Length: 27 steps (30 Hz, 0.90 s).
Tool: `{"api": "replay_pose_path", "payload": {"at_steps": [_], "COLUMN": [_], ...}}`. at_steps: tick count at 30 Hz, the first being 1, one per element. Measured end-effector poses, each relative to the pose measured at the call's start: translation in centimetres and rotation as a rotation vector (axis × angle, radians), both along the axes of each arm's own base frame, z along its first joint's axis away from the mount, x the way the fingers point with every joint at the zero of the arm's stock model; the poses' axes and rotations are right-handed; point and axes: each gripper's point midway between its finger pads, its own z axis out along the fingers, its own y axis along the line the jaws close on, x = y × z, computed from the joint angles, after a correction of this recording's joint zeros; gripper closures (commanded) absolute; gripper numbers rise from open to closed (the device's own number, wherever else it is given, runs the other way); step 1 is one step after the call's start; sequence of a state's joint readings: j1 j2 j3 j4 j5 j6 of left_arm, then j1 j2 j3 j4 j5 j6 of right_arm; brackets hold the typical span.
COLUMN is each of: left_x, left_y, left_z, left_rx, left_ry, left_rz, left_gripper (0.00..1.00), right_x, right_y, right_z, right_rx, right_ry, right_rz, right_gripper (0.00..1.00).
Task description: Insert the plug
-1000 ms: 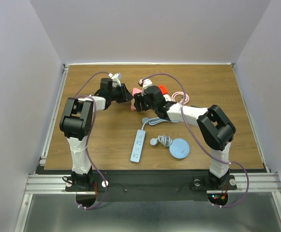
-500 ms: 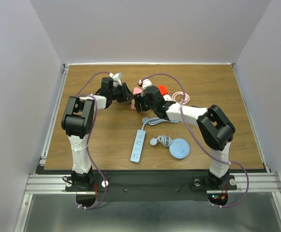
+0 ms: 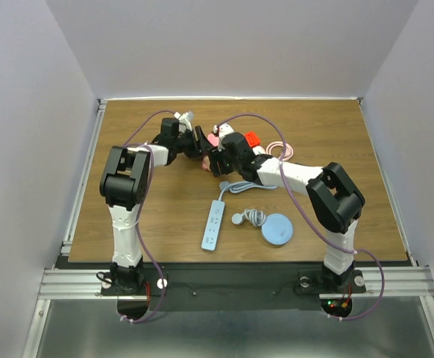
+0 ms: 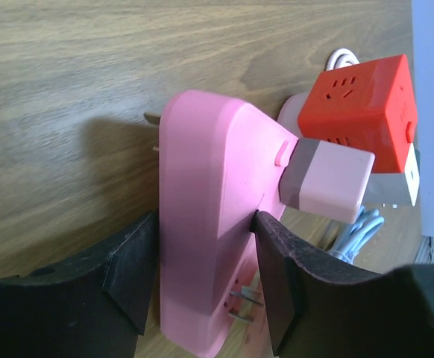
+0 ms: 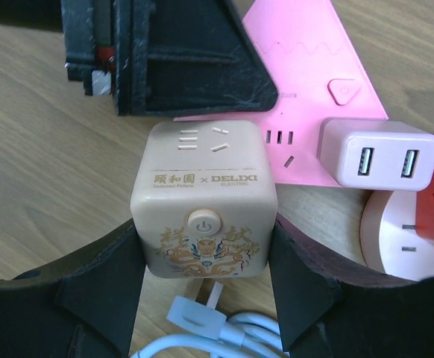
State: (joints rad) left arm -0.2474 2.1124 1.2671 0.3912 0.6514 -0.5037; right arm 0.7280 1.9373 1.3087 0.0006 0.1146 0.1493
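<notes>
My left gripper (image 4: 204, 253) is part open around a pink power strip (image 4: 202, 224) that stands on edge on the table; the strip also shows in the top view (image 3: 212, 140). A pale pink USB charger (image 4: 329, 179) sits plugged in its face. My right gripper (image 5: 204, 253) is shut on a beige cube socket (image 5: 202, 194) with a power button and a dragon print, right in front of the pink strip (image 5: 306, 67). Two metal prongs (image 4: 248, 298) show at the strip's face by its slots. In the top view the two grippers (image 3: 200, 142) (image 3: 215, 156) meet at the back middle.
A red cube socket (image 4: 359, 101) stands just behind the charger, by a coiled pink cable (image 3: 278, 151). A light blue plug and cable (image 5: 195, 317) lie under the beige cube. Nearer me lie a white power strip (image 3: 213, 224), a grey plug (image 3: 238, 218) and a blue disc (image 3: 277, 228).
My left gripper has moved a little to the right, toward my right gripper, and now sits around the pink strip. The right arm has hardly moved.
</notes>
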Motion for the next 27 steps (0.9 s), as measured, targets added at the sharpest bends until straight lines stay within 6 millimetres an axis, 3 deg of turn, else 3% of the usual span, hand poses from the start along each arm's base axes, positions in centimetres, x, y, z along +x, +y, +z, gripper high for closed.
{"api": "replay_pose_path", "payload": {"at_steps": [1, 3, 4, 5, 8, 11, 19, 27], "left_x": [0.1, 0.2, 0.2, 0.1, 0.1, 0.0, -0.6, -1.2], "left_y": [-0.2, -0.7, -0.8, -1.0, -1.2, -1.3, -0.9, 0.0], "left_z": [0.1, 0.2, 0.1, 0.3, 0.7, 0.8, 0.6, 0.6], "left_rx": [-0.006, -0.018, -0.021, -0.034, -0.046, -0.053, -0.063, -0.043], "left_ry": [0.0, 0.001, 0.002, 0.001, -0.011, -0.016, -0.061, -0.085], "left_rz": [-0.007, -0.022, -0.027, -0.039, -0.051, -0.059, -0.029, 0.018], "left_gripper": [0.38, 0.47, 0.66, 0.66, 0.9, 1.0, 1.0, 1.0], "right_x": [-0.1, -0.3, -0.4, -0.6, -0.9, -1.0, -0.9, -0.7], "right_y": [-0.1, -0.2, -0.3, -0.5, -0.8, -1.0, -1.6, -0.7], "right_z": [-0.1, -0.2, -0.2, -0.4, -0.7, -0.8, -0.5, -0.2], "right_rx": [-0.004, -0.012, -0.014, -0.029, -0.045, -0.056, -0.095, -0.124], "right_ry": [0.005, 0.015, 0.017, 0.025, 0.037, 0.044, 0.055, 0.08], "right_rz": [0.001, 0.006, 0.006, 0.011, 0.012, 0.008, 0.019, 0.076], "right_gripper": [1.0, 1.0, 1.0, 1.0, 1.0, 1.0, 1.0, 1.0]}}
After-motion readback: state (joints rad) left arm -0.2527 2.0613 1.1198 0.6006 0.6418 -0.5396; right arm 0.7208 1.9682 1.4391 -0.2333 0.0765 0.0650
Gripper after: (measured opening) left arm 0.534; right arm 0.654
